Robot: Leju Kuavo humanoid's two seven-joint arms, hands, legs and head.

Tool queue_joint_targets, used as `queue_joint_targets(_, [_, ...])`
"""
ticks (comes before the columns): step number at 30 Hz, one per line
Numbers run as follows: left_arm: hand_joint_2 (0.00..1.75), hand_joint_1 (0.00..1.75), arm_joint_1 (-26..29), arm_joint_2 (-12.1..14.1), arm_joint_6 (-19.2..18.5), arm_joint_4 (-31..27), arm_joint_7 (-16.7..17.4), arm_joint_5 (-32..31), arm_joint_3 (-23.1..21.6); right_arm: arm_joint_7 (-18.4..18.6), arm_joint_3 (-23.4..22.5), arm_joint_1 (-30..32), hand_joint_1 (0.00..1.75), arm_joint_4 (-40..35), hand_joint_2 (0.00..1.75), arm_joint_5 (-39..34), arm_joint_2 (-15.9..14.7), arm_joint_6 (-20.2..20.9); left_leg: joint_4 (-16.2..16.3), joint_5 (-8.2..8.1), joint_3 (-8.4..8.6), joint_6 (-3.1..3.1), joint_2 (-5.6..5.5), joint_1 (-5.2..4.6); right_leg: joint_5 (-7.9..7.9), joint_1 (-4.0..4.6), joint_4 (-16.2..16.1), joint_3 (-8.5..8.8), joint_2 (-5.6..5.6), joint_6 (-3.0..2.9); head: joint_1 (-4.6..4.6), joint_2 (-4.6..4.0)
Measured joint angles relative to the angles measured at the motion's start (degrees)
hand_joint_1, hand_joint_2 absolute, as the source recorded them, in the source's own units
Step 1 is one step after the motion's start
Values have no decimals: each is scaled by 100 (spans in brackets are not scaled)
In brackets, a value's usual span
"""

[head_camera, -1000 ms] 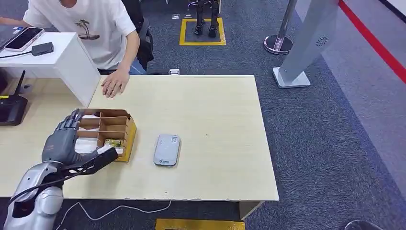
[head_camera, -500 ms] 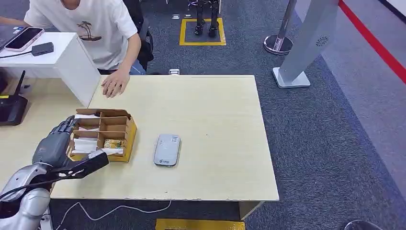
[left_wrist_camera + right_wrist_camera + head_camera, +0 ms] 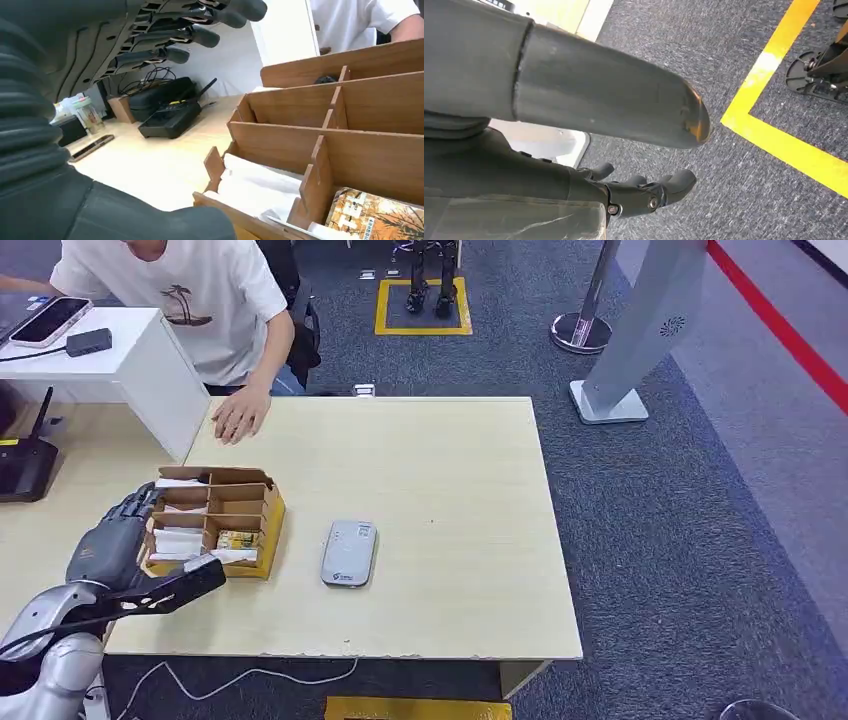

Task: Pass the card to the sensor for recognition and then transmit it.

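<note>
two hands to log. left hand [image 3: 112, 545] hovers at the box's [image 3: 262, 527] 9 o'clock edge, fingers spread wide, thumb out toward 3 o'clock, nothing in it. right hand [image 3: 644, 192] hangs low over carpet, fingers open, holding nothing.

crumpled white paper sits in the near-left slot of the box; the printed card [image 3: 238, 539] lies in the next slot toward 3 o'clock. sensor [image 3: 349, 552] lies flat on the table [image 3: 450, 500], near the box at its 3 o'clock, apart from it.

step in hand, as i judge: reach in and take one card. do it well by coming down over the near-right slot, fingers clear of the dividers, pinching the card by its free edge, lifting straight up.

card's long axis seems to run 9 to 3; which end leads i cannot tell. sensor's long axis runs 12 to 6, tilted slightly.

a person's hand [image 3: 239, 413] rests on the table at 12 o'clock, well apart.
</note>
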Motion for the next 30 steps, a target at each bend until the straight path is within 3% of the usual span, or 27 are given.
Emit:
queue_joint_targets(13, [175, 0, -19, 6, -119, 9, 0, 115, -4, -4, 2, -2, 0, 0, 0, 0, 0, 0, 0, 0, 1, 0, 0, 0, 0, 0, 0, -1, 0, 0, -2, 0])
queue_joint_targets(15, [175, 0, -210, 174, -840, 163, -6, 820, -115, -31, 129, -26, 0, 2, 0, 0, -9, 0, 0, 2, 0, -1, -1, 4, 1, 1, 0, -1, -3, -1, 5, 0])
queue_joint_targets(16, [175, 0, -324, 281, -920, 298, -39, 1074, -198, -7, 192, -63, 0, 9, 0, 2, -11, 0, 0, 4, 1, -4, 1, 5, 4, 1, 0, -3, 1, -6, 2, 0])
queue_joint_targets(23, [175, 0, -919, 767, -809, 898, -87, 1677, -628, 52, 393, -205, 0, 35, 0, 0, -42, 0, 0, 11, 2, -12, 4, 8, 11, 8, 3, -5, 6, -14, 0, 0])
queue_joint_targets(30, [175, 0, -1005, 944, -780, 1058, -81, 1755, -842, 52, 428, -227, 0, 50, 0, 0, -55, 0, 0, 10, 1, -13, 3, 8, 10, 8, 3, -5, 6, -14, 0, 0])
